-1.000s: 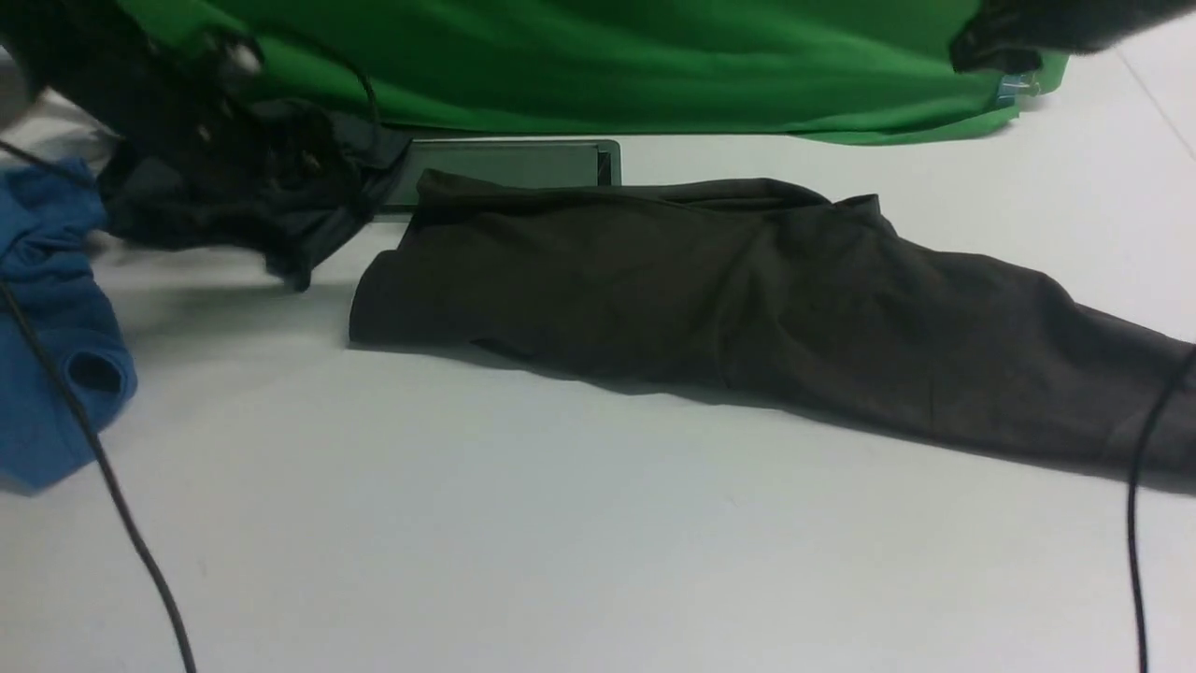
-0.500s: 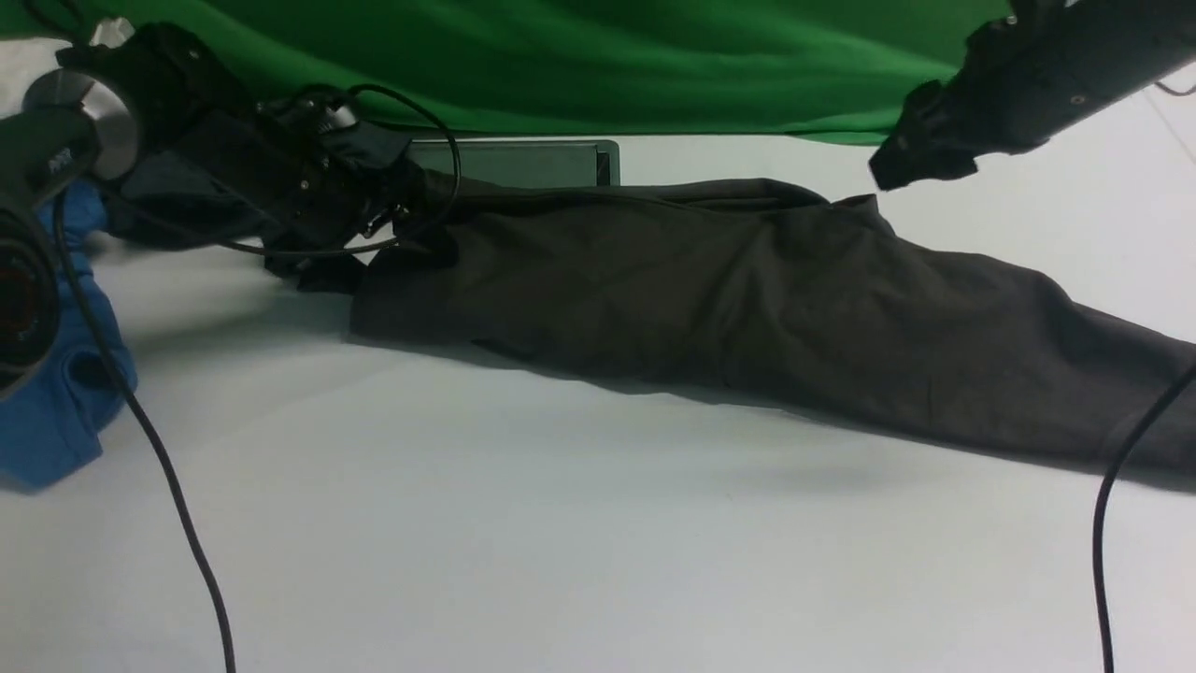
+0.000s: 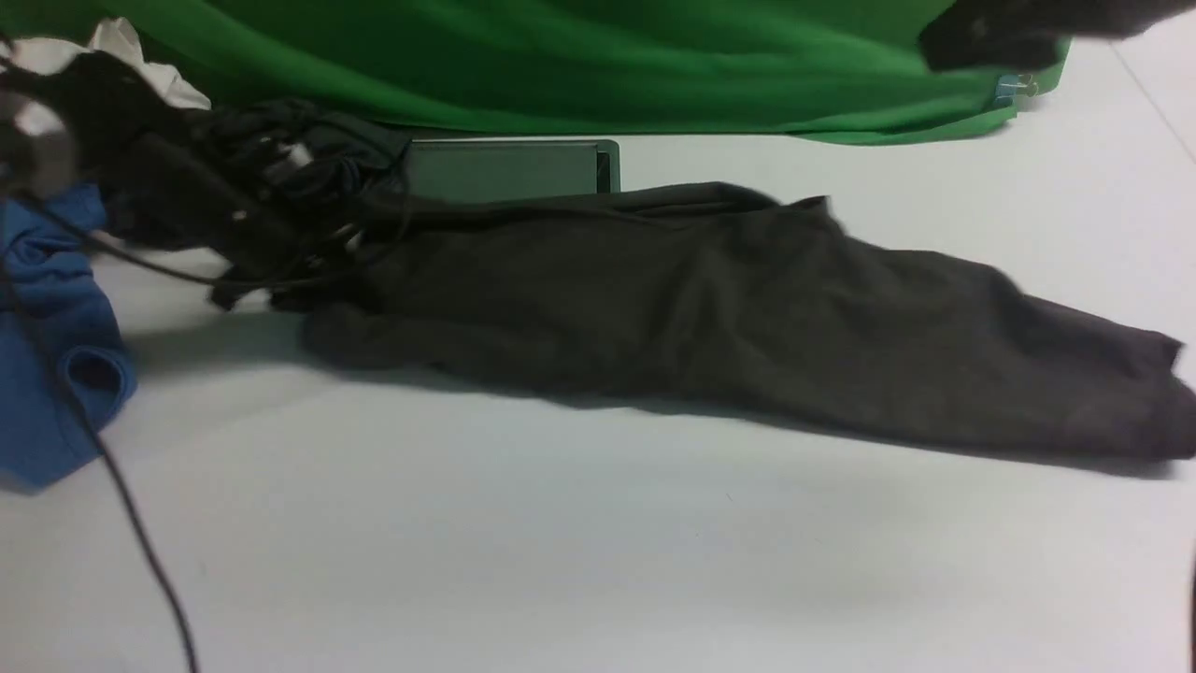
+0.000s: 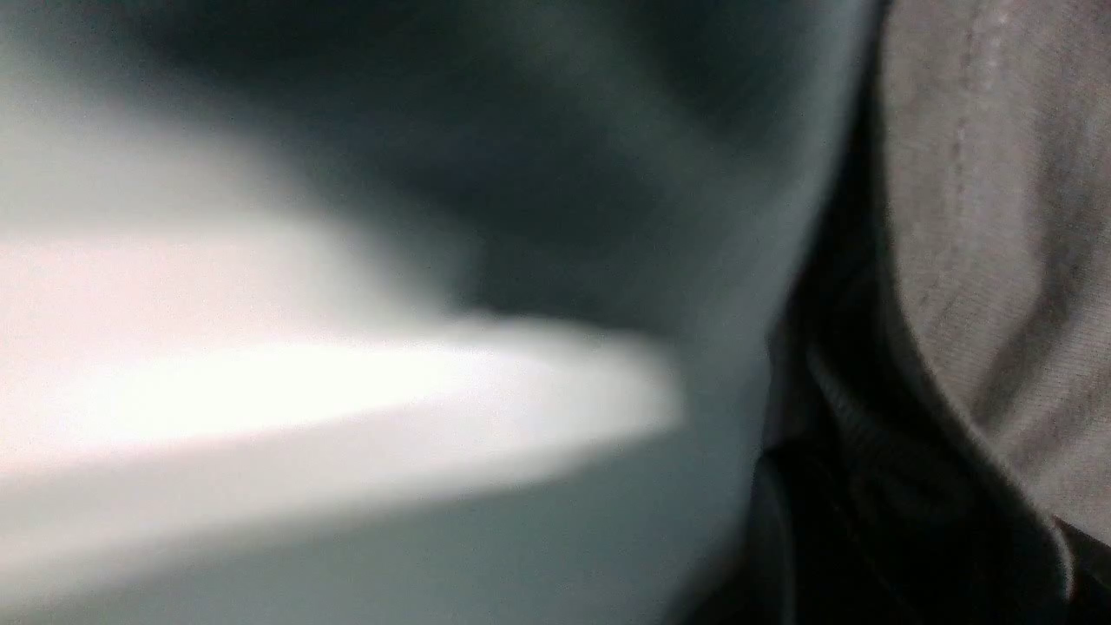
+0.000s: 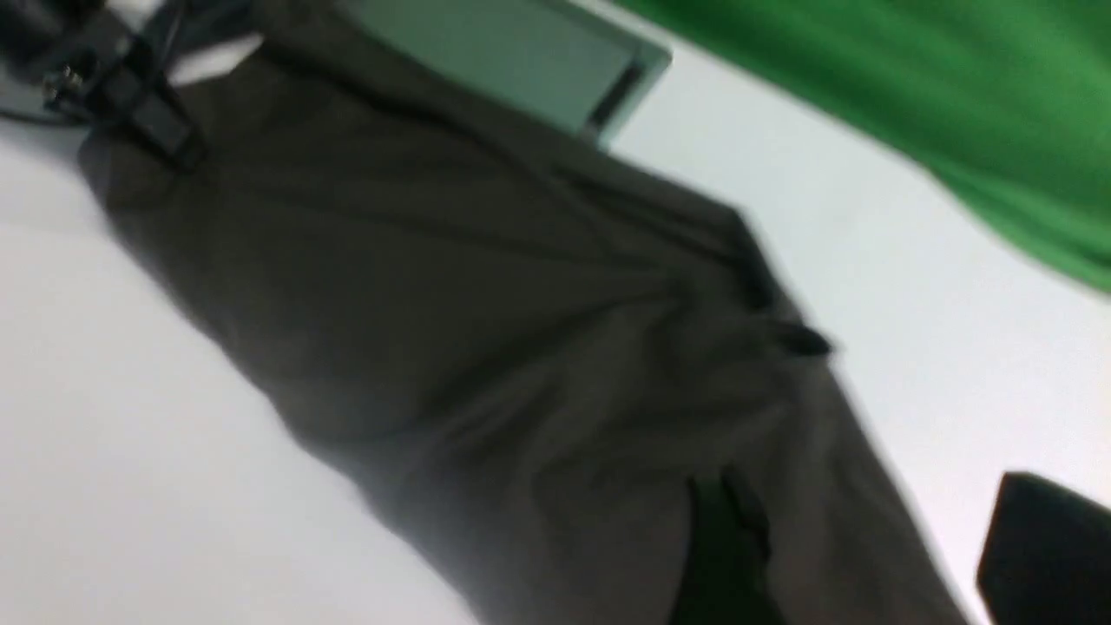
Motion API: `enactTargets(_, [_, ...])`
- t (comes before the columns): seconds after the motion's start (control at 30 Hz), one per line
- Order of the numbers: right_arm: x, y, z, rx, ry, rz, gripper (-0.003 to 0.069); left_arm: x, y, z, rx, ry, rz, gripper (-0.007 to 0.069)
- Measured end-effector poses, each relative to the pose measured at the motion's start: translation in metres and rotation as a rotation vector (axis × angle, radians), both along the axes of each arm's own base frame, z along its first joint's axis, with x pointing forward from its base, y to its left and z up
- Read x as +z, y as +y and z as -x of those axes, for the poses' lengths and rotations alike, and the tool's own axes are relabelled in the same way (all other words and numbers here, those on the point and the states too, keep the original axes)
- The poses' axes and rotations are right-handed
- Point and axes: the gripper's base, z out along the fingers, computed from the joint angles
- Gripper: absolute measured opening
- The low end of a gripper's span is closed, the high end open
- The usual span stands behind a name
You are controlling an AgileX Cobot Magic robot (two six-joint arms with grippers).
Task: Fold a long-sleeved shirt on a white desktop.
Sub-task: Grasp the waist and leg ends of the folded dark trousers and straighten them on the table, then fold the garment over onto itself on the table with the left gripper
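Note:
The long-sleeved shirt point(image 3: 710, 308) lies as a long dark olive-black band across the white desktop point(image 3: 561, 542). My left gripper point(image 3: 280, 271) is blurred at the shirt's left end and is shut on that end. In the left wrist view, dark folds of the shirt point(image 4: 981, 217) fill the space by the jaws, and the fingers themselves are hidden. My right gripper point(image 5: 885, 547) hangs open above the shirt point(image 5: 486, 330) with nothing between its fingers. In the front view only its blurred arm point(image 3: 990, 33) shows, high at the back right.
A grey metal hatch point(image 3: 505, 168) sits in the desktop just behind the shirt. A blue garment point(image 3: 47, 327) lies at the left edge, with a smaller dark garment point(image 3: 308, 140) behind my left arm. The green backdrop point(image 3: 607, 56) closes the back. A black cable point(image 3: 121, 505) trails over the front left.
My left gripper came down on the shirt's left end and closed. The whole shirt has slid left, its right sleeve end coming into view. The right arm rose toward the back.

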Motion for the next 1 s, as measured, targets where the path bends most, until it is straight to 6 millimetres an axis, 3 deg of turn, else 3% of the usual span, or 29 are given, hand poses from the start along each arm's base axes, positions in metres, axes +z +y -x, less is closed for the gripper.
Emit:
enactTargets(0.2, [0.016,-0.004,0.027,0.002,-0.042,-0.008,0.0385,0.035,0.024,0.040,0.084,-0.065,-0.069,0.0125])
enactTargets(0.33, [0.019,-0.007,0.044,0.003,-0.049,-0.010,0.0385,0.074,0.044,0.066,0.163,-0.177,-0.117,0.0125])
enactTargets(0.43, [0.026,-0.008,0.051,-0.004,-0.075,-0.019,0.0385,0.111,0.044,0.070,0.174,-0.289,-0.138,0.0125])
enactTargets(0.47, [0.026,-0.008,0.051,-0.004,-0.076,-0.019,0.0385,0.113,0.044,0.070,0.173,-0.298,-0.138,0.0125])
enactTargets(0.5, [0.029,-0.009,0.054,-0.011,-0.086,-0.027,0.0385,0.135,0.036,0.067,0.164,-0.371,-0.129,0.0125])
enactTargets(0.53, [0.029,-0.009,0.054,-0.012,-0.086,-0.028,0.0385,0.138,0.034,0.066,0.162,-0.380,-0.127,0.0125])
enactTargets(0.6, [0.032,-0.009,0.057,-0.018,-0.092,-0.035,0.0385,0.174,0.001,0.053,0.102,-0.513,-0.095,0.0125])
enactTargets(0.63, [0.032,-0.009,0.057,-0.018,-0.092,-0.035,0.0385,0.176,-0.003,0.052,0.094,-0.521,-0.092,0.0125])
enactTargets(0.67, [0.033,-0.009,0.058,-0.017,-0.092,-0.039,0.0385,0.191,-0.034,0.045,0.026,-0.583,-0.072,0.0125])
enactTargets(0.7, [0.033,-0.009,0.058,-0.017,-0.092,-0.039,0.0385,0.193,-0.039,0.044,0.018,-0.592,-0.069,0.0125])
enactTargets(0.73, [0.033,-0.009,0.060,-0.014,-0.088,-0.043,0.0385,0.204,-0.085,0.039,-0.074,-0.646,-0.032,0.0125])
enactTargets(0.77, [0.033,-0.009,0.060,-0.013,-0.085,-0.045,0.0385,0.206,-0.107,0.038,-0.118,-0.664,-0.013,0.0125])
enactTargets(0.8, [0.033,-0.009,0.060,-0.011,-0.080,-0.046,0.0385,0.206,-0.131,0.036,-0.162,-0.678,0.007,0.0125])
enactTargets(0.83, [0.033,-0.008,0.061,-0.009,-0.075,-0.047,0.0385,0.206,-0.168,0.036,-0.228,-0.707,0.037,0.0125])
enactTargets(0.87, [0.033,-0.009,0.061,-0.009,-0.075,-0.047,0.0385,0.206,-0.180,0.038,-0.252,-0.709,0.048,0.0125])
enactTargets(0.9, [0.033,-0.008,0.061,-0.007,-0.071,-0.047,0.0385,0.201,-0.207,0.038,-0.296,-0.715,0.070,0.0125])
enactTargets(0.93, [0.033,-0.008,0.062,-0.005,-0.067,-0.046,0.0385,0.186,-0.264,0.047,-0.389,-0.718,0.113,0.0125])
enactTargets(0.97, [0.032,-0.008,0.062,-0.004,-0.065,-0.046,0.0385,0.175,-0.284,0.049,-0.420,-0.713,0.124,0.0125])
enactTargets(1.0, [0.032,-0.008,0.062,-0.003,-0.061,-0.045,0.0385,0.156,-0.319,0.056,-0.476,-0.714,0.136,0.0125])
